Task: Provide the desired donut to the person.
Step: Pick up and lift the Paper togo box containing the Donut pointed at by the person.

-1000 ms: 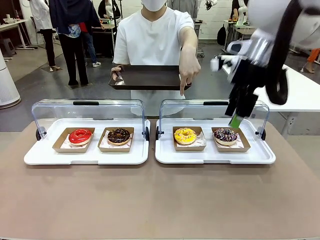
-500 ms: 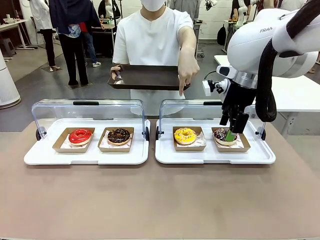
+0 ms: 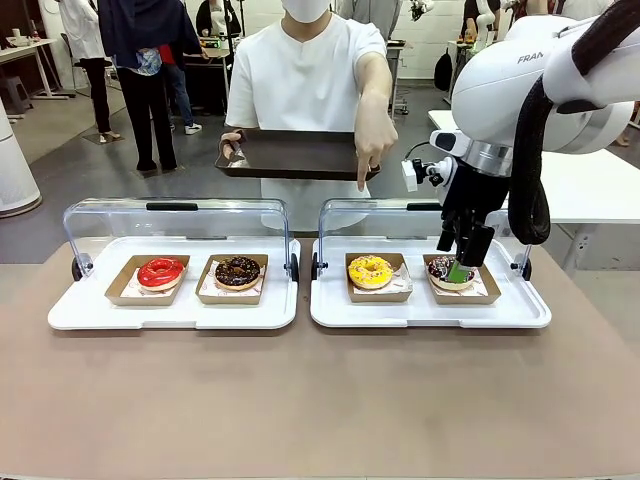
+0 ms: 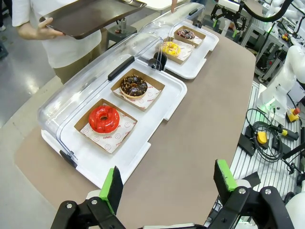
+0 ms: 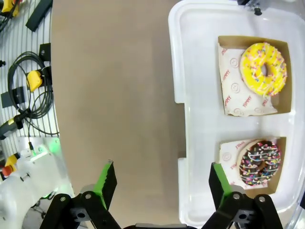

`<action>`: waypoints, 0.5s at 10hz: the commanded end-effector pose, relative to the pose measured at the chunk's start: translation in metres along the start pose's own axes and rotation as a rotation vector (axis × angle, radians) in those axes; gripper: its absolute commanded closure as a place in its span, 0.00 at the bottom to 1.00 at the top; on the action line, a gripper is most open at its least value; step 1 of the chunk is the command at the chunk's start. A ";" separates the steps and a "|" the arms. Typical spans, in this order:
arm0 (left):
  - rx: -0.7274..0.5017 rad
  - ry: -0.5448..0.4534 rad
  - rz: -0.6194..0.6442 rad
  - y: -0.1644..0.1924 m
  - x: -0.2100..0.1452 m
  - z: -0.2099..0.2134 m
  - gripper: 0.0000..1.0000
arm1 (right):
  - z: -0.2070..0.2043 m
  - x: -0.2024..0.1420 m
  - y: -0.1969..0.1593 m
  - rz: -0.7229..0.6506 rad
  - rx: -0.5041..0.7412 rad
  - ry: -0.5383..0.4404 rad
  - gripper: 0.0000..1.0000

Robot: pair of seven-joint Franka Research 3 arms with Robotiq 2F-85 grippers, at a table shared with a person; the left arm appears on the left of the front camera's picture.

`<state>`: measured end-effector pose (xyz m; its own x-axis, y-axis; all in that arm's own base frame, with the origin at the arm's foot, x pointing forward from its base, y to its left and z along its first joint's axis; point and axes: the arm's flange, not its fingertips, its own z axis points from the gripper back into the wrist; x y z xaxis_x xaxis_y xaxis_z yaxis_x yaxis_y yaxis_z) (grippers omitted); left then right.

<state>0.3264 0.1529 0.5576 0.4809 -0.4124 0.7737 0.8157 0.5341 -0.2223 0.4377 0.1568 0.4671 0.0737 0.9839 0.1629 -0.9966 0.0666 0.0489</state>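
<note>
Front view: a person in white is seen at 12 o'clock, a dark tray held in one hand, the other hand pointed down, its fingertip straight above the yellow donut in the right-hand white tray. The right gripper is hung at that donut's 3 o'clock, over the sprinkled chocolate donut, fingers spread wide with nothing between. The left gripper is likewise spread, nothing gripped.
</note>
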 end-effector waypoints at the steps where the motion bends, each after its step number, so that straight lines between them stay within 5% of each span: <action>1: -0.008 -0.020 -0.008 0.001 0.001 0.001 0.00 | 0.003 0.003 0.001 -0.017 0.005 0.011 0.00; 5: -0.008 -0.020 -0.008 0.001 0.001 0.001 0.00 | -0.006 0.026 0.004 0.053 -0.064 0.060 0.00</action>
<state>0.3265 0.1529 0.5576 0.4809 -0.4124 0.7737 0.8157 0.5341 -0.2223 0.4353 0.1689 0.4690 0.0381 0.9883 0.1475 -0.9992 0.0355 0.0203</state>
